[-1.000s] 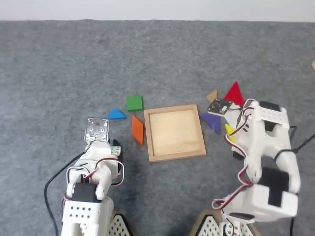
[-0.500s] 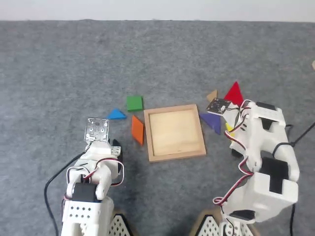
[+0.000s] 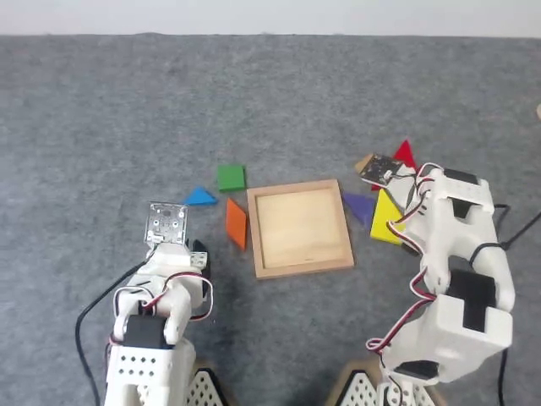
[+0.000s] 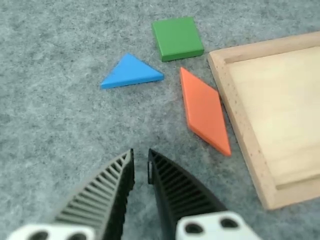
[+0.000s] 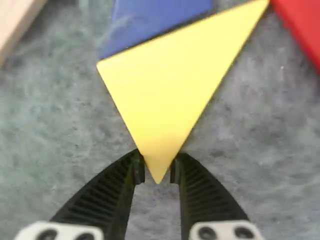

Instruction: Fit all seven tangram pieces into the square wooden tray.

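Right tool (image 5: pixel 156 170): jaws closed onto one sharp corner of the yellow triangle (image 5: pixel 170 90), with only the tip between them. Whether the piece is lifted or resting on the grey desk (image 3: pixel 127 110) cannot be told.

Around it: the triangle's far edge meets the purple piece (image 5: pixel 150 17), and the red triangle (image 5: pixel 300 25) lies just beside its other far corner. From above, the yellow triangle sits between the right arm and the right rim of the tray (image 3: pixel 300 269), near the tray but outside it. A small tan piece (image 3: pixel 365 161) lies beyond, near the red one.

Left tool (image 4: pixel 140 162): jaws all but closed, a sliver of gap, nothing held. It hangs over bare desk. The orange parallelogram (image 4: pixel 205 112) lies ahead, just beside the tray's left rim. The blue triangle (image 4: pixel 132 72) and green square (image 4: pixel 177 37) lie farther out.

Tray: empty; no piece of the seven is in it.

Handling (judgement): the pieces look thin, flat, stiff and light, with smooth painted faces.
- A pinch on a tapering corner is weak; the wedge may squeeze out or swivel.
- A grip farther in, where the piece is wider, should hold its angle better.
- The piece must go down flat and square to the rim, or it will ride up on the rim.
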